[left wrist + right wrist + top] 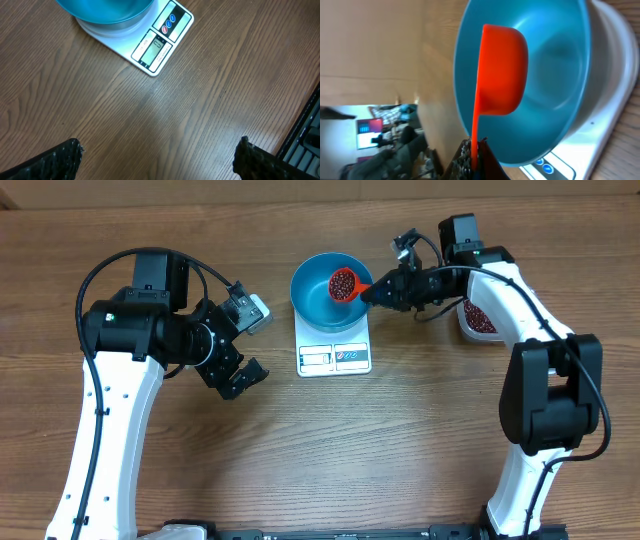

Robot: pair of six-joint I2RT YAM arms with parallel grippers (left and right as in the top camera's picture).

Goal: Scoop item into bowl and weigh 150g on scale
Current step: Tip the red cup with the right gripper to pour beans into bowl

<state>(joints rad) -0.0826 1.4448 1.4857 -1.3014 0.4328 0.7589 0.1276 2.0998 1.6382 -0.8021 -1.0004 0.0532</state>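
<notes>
Scoop [502,70] (above bowl [560,60]) clenched by right end effector [472,156]; left end effector [160,152] released.

Wood-grain table [400,450]. The scale [334,357] sits on it near the back. A tub [468,330] is off to the right.

Table [210,110] matt wood-grain, bowl [560,75] smooth glossy blue, scoop [502,70] smooth orange-red plastic with a slight sheen, scale [125,42] smooth white plastic, left finger pads [55,162] black, knobbly, matt.
</notes>
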